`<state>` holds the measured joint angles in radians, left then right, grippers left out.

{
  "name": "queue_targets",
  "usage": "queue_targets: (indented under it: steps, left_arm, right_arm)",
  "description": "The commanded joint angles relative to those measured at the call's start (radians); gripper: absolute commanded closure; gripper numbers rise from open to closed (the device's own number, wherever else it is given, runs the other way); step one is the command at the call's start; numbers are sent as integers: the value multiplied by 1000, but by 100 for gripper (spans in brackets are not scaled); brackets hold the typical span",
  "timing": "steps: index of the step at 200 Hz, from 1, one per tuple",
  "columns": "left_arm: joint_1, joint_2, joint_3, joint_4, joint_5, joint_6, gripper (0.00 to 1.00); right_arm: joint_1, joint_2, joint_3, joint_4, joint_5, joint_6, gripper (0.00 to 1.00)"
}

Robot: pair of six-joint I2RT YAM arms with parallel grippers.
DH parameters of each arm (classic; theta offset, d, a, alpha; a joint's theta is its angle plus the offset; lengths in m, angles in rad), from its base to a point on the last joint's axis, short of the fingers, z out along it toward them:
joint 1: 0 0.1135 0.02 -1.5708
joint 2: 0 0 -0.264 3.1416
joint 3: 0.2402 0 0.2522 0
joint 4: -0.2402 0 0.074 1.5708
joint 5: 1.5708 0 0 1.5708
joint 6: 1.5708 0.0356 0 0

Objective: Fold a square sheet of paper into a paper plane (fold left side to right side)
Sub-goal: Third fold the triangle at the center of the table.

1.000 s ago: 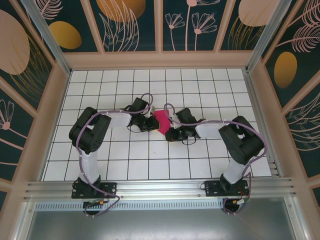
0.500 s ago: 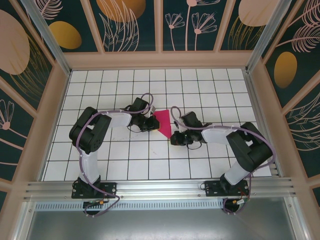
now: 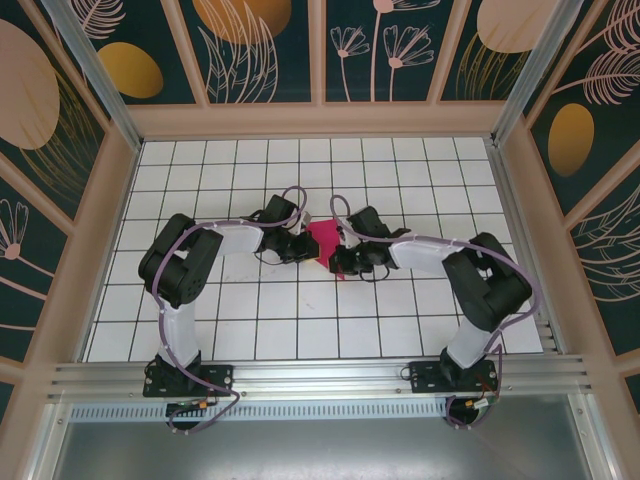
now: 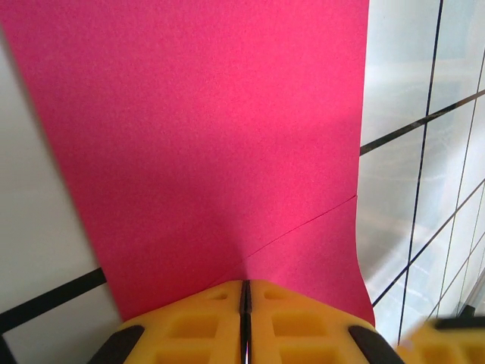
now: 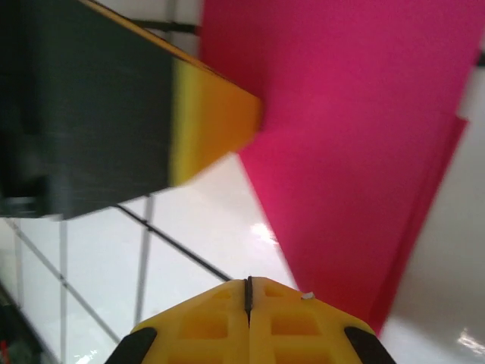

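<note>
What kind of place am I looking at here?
Most likely a purpose-built robot test cell rather than a home or workshop: a white gridded table, boxed in by wall panels printed with leaves and flowers, with an aluminium rail along the near edge.

White gridded table (image 3: 400, 180), pink paper (image 3: 322, 240)

We see the right gripper (image 3: 338, 264) back at the near right edge of the pink sheet (image 3: 322, 240), having pulled clear of it half a second ago; its jaws have closed, most likely on that edge, and the sheet now looks shorter from above than the long triangle before
</note>
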<state>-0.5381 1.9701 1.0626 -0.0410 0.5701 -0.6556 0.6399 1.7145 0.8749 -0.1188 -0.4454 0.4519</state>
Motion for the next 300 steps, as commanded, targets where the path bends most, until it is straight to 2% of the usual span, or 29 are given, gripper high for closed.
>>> queue_targets:
  steps: [1,49,95,158,214,275,300]
  left_arm:
    - [-7,39,3,-33,-88,18,88]
    - [-7,21,22,-52,-90,28,88]
    - [-7,-63,50,-70,-87,22,81]
    - [-54,-166,-35,-9,-30,-43,88]
    - [-107,-98,-52,62,9,-77,90]
    - [-108,-41,-52,88,29,-80,91]
    - [-108,-9,-49,72,-3,-61,91]
  right_arm:
    - [4,19,1,-40,65,38,99]
    - [1,20,-93,-42,85,100,100]
    - [-4,36,-169,-3,64,137,100]
    - [-11,58,-164,20,63,136,100]
    - [-11,61,-161,19,65,133,100]
    - [-10,69,-162,20,65,135,100]
    - [-10,67,-161,9,73,133,100]
